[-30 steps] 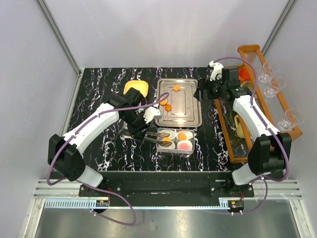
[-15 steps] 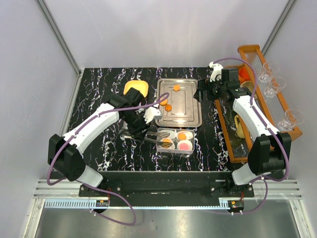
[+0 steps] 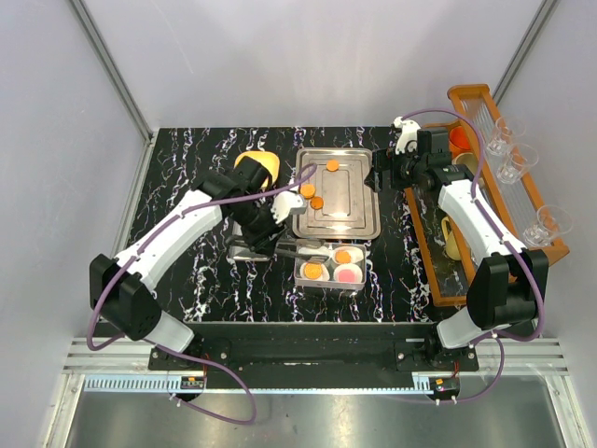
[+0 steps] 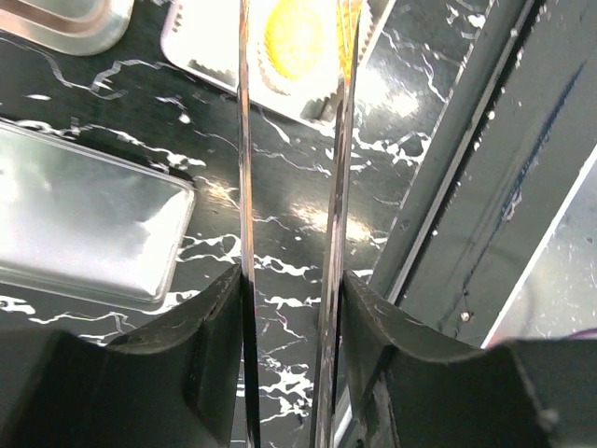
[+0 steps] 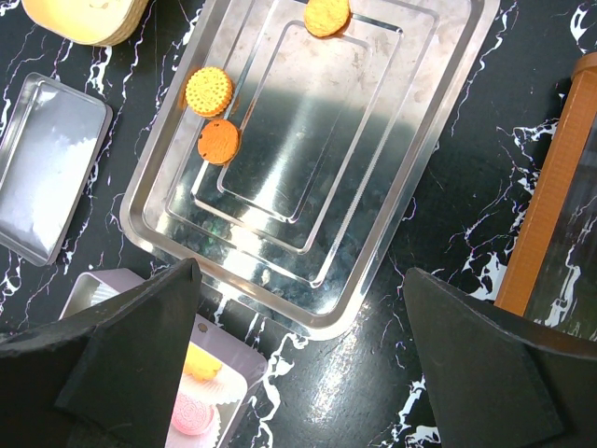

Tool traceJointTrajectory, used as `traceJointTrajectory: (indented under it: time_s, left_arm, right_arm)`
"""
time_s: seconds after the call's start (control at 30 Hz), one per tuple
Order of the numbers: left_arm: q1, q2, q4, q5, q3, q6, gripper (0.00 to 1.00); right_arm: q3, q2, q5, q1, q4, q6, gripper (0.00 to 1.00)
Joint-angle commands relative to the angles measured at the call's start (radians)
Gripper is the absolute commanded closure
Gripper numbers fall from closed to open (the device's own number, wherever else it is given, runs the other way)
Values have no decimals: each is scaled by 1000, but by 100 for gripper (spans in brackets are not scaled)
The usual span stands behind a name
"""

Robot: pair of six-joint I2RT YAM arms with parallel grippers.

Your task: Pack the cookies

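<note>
Left claw (image 4: 291, 291) clamped on tongs (image 4: 244, 140) for reach; cookie (image 4: 289, 37) sits ahead of tips. Right claw (image 5: 298, 280) wide apart, tray (image 5: 401, 112) beneath.

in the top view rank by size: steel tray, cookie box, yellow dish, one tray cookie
1. steel tray
2. cookie box
3. yellow dish, partly hidden by the left arm, so unsure against the box
4. tray cookie

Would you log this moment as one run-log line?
left gripper: shut on tongs | right gripper: open near metal tray | cookies: three on tray, three in box
</note>
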Motion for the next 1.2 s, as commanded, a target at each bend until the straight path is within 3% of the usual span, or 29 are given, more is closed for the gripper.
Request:
traceJointTrajectory:
  time_s: [0.0, 0.2, 0.5, 0.8, 1.17]
  left_arm:
    - [29, 13, 57, 4, 105, -42, 55]
    - [63, 74, 123, -63, 211, -51, 55]
    - [139, 297, 177, -100, 404, -36, 54]
    - [184, 429, 235, -89, 470, -36, 54]
    - [202, 475, 240, -76, 453, -30, 53]
  right_arm:
    - [3, -5, -13, -4, 41, 5, 0]
    - [15, -2, -10, -4, 38, 2, 0]
    - [27, 1, -8, -5, 32, 2, 0]
    - [18, -2, 7, -5, 32, -4, 0]
    - [20, 14, 7, -6, 29, -5, 0]
